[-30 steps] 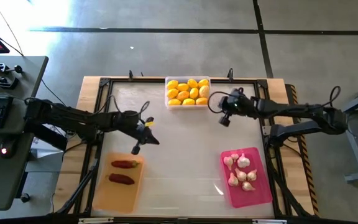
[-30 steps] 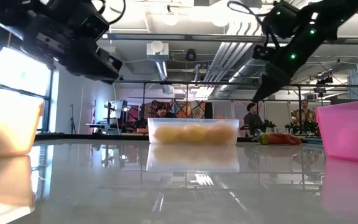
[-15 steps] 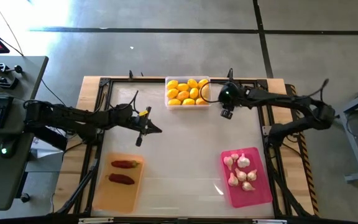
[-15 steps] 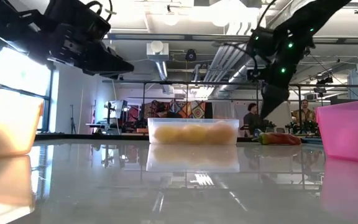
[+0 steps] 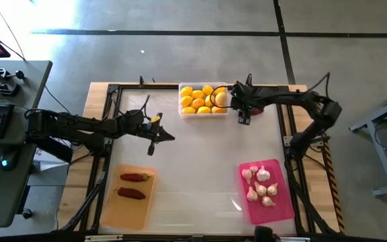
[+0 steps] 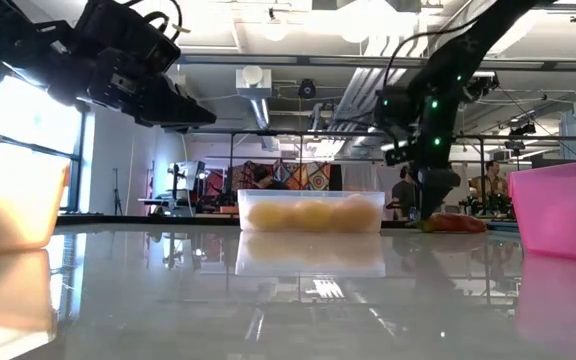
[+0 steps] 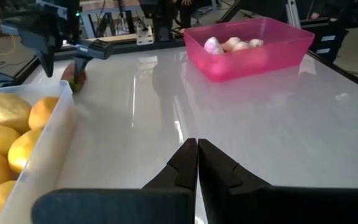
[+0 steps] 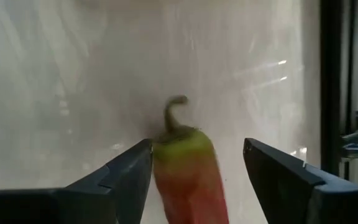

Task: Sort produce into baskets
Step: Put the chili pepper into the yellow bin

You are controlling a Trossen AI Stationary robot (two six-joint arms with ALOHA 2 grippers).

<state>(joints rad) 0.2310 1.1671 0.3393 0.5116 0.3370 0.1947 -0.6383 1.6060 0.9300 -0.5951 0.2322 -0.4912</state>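
- Right gripper [image 8: 191,168] low at the far edge of the tabletop [image 5: 200,154], just beside the clear tray [image 5: 203,100]. Jaws spread wide, one on each side of a red chili pepper [image 8: 188,177] lying on the tabletop, green stem end and curled stalk pointing away from the wrist; one finger [image 8: 126,171] touches or nearly touches it, the other stands apart. Not clamped.
- Clear tray holds the yellow-orange lemons [image 5: 202,98], heaped close.
- Left gripper [image 7: 197,163] hangs above the tabletop's left-middle, holding nothing; jaws pressed together.
- Orange tray [image 5: 130,195], near-left corner: two red chilies [image 5: 133,185] lie in it, side by side but apart.
- Pink tray [image 5: 266,188], near-right: whitish garlic bulbs [image 5: 261,183] clustered inside.
- Low view: the loose chili sits on the tabletop between the clear and pink trays, under the right arm.
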